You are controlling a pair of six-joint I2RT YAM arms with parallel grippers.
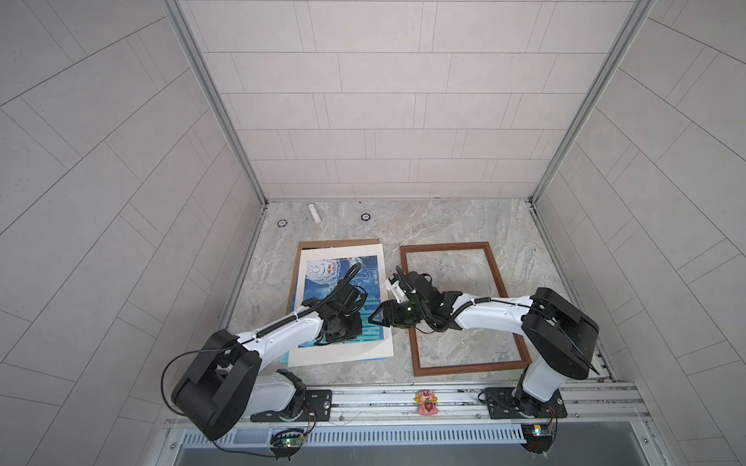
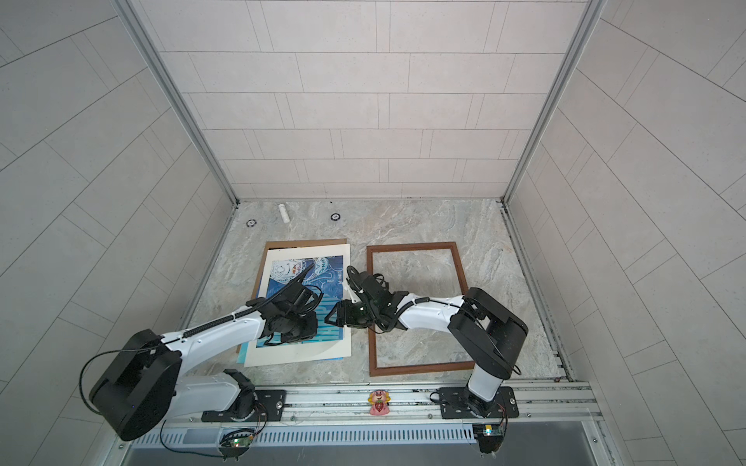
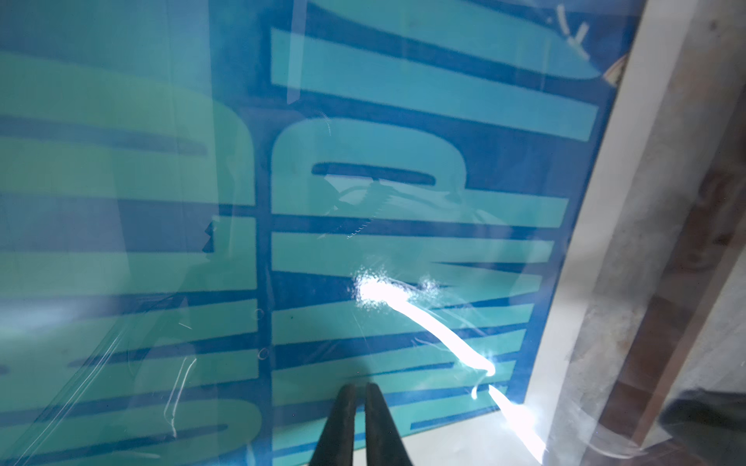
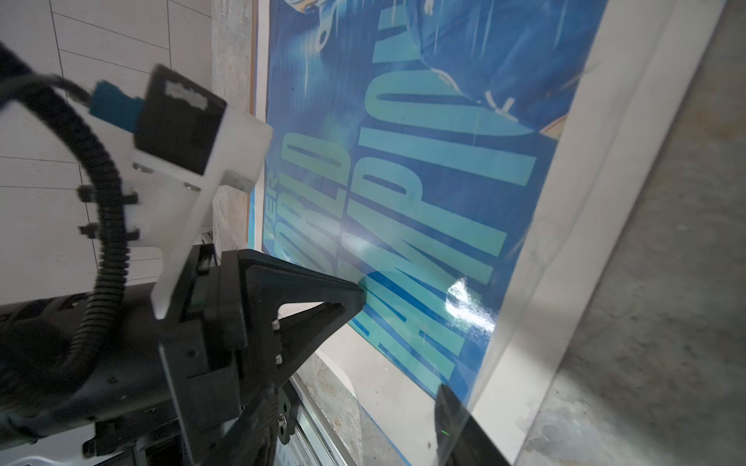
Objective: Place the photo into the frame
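As things lie: one photo [image 1: 343, 354], one frame [image 1: 444, 245], one backing board [image 1: 323, 244].

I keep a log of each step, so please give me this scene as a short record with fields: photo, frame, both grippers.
photo: face up on the brown backing board, beside the frame, not yet inside it
frame: flat on the table, nothing inside it
left gripper: shut, tips down on the photo's teal lettering
right gripper: jaws apart, at the photo's edge nearest the frame; whether it grips cannot be told
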